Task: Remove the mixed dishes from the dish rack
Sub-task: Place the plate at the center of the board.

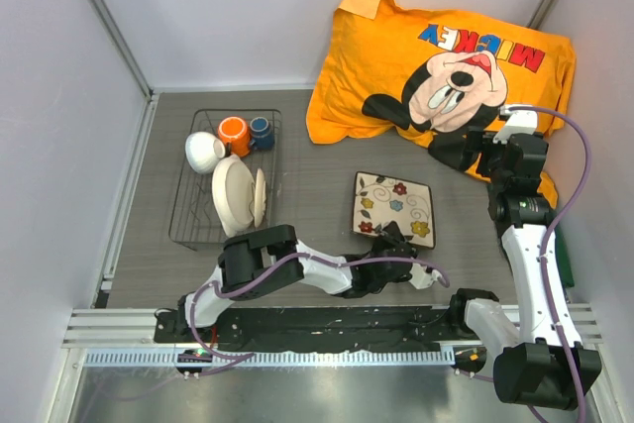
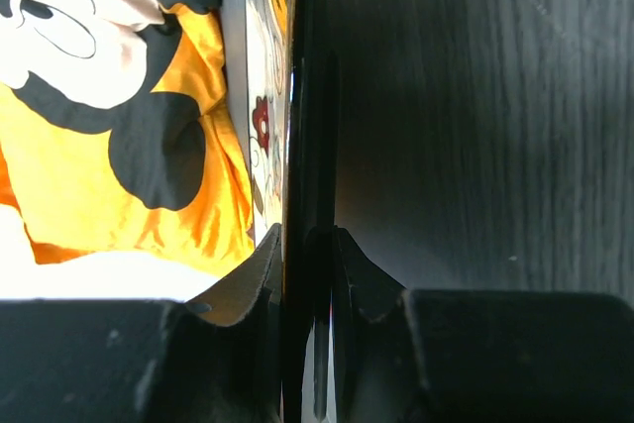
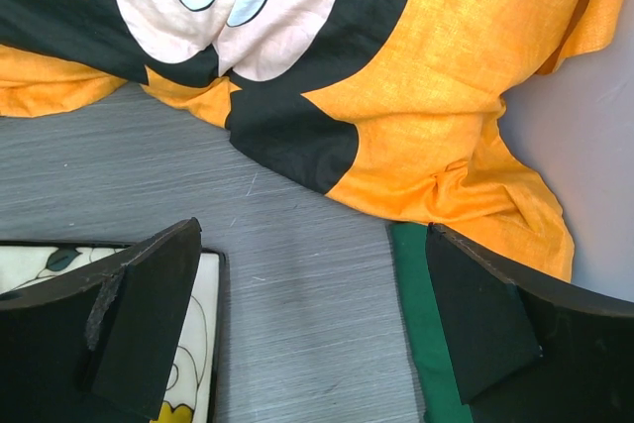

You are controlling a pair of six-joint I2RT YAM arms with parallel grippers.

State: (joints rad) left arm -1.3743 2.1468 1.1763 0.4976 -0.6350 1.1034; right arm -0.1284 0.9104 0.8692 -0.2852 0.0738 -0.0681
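Top external shows you "MICKEY" printed on the orange pillow (image 1: 436, 56). Your left tool (image 1: 388, 245) is clenched on the near edge of the one square plate (image 1: 393, 207), which is tilted just over the counter (image 1: 307, 175) right of the dish rack (image 1: 183, 215). Five pieces are in the rack: two cream plates (image 1: 232, 195), one small white bowl (image 1: 203, 151), one orange mug (image 1: 234, 134) and one blue cup (image 1: 261, 130). Your right tool (image 3: 317, 314) is spread wide with nothing in it, just past the plate's far right corner.

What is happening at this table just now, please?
The left pincer grips the near edge of the plate, which is tilted just over the table, out of the rack. The mug, cup, small bowl and two cream plates sit in the rack. The right pincer hangs open above the table by the pillow, holding nothing.
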